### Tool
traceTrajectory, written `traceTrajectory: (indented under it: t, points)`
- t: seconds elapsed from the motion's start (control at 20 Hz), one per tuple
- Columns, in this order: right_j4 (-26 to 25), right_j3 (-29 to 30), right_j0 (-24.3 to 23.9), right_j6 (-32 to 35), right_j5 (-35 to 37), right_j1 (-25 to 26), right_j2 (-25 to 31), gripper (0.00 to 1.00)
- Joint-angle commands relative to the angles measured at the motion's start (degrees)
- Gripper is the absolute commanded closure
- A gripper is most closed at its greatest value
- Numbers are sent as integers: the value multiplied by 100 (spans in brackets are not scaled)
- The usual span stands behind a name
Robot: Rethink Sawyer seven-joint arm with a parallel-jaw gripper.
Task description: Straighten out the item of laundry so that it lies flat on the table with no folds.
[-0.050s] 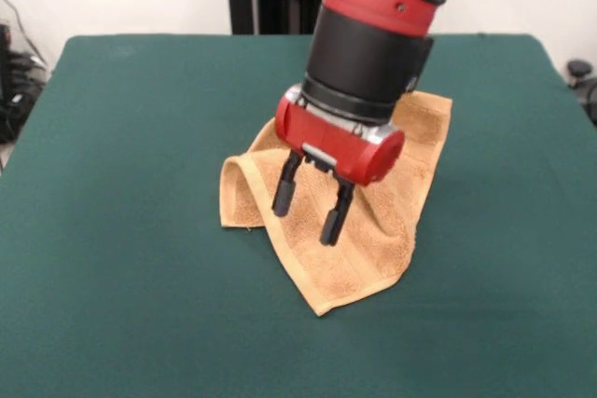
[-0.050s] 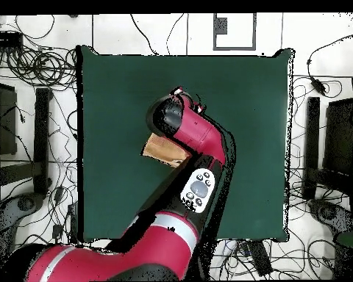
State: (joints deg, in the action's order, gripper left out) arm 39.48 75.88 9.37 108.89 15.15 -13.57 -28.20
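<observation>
End effector point(image 1: 309, 214) fingers spread, empty, above rumpled towel point(image 1: 373, 240), overhead arm point(image 2: 198, 165) hides most of towel point(image 2: 159, 150)

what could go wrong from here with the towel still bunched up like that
The gripper hangs open over the towel, near a raised fold at its left edge. Closing there might pinch two layers and drag the fold along instead of opening it. The arm hides most of the towel from overhead, so a missed grasp could go unnoticed.
</observation>
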Motion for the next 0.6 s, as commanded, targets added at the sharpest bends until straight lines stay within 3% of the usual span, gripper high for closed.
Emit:
traceTrajectory:
  t: [0.05,0.6]
  points:
    - [-253,348,95,921,590,-12,659,0]
    - [-705,726,-266,557,302,-288,962,0]
